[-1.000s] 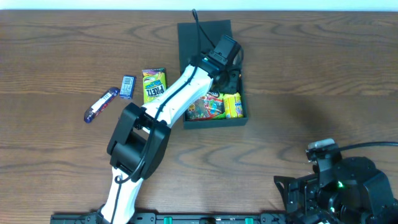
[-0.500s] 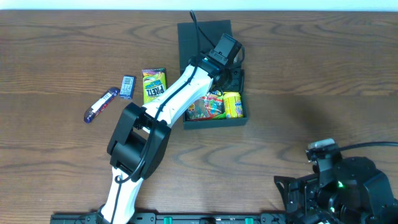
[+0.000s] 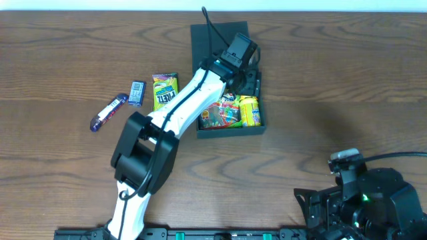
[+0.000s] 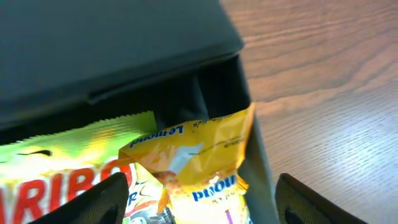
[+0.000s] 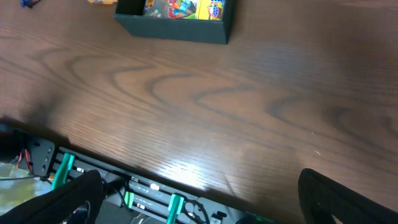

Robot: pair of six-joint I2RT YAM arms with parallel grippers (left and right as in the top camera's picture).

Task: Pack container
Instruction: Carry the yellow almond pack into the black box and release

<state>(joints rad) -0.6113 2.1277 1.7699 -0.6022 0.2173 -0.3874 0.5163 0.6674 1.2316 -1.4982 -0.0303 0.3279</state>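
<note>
Black matte cardboard forms the container (image 3: 230, 131), which sits at the far middle of the wooden worktop (image 3: 333, 80). Its hinged lid (image 3: 212, 35) is thrown open and lies flat behind it. Inside, in the near half, lie a yellow snack packet (image 3: 249, 112) on the right and a multicoloured sweet packet (image 3: 219, 116) beside it.

The left arm (image 3: 183, 103) reaches over the container, and the left tool (image 3: 248, 81) hangs above its far right corner. In the left wrist view its two fingers (image 4: 106, 199) stand wide apart with nothing pinched between them. Just below lie the yellow packet (image 4: 199, 155) and a green-yellow Haribo bag (image 4: 56, 168), touching each other against the container's dark inner wall (image 4: 214, 87).

Left of the container, on the bare wood, are three more items. A yellow-green snack packet (image 3: 165, 91) is nearest. A small blue packet (image 3: 137, 92) lies beyond it, and a long purple-blue wrapped bar (image 3: 108, 112) lies tilted, farthest out.

The right arm (image 3: 363, 200) is folded at the near right corner, well apart from the container. The right tool (image 5: 199, 177) has its fingers spread and empty above bare worktop, and the container (image 5: 174, 25) shows at the top edge of its view.
</note>
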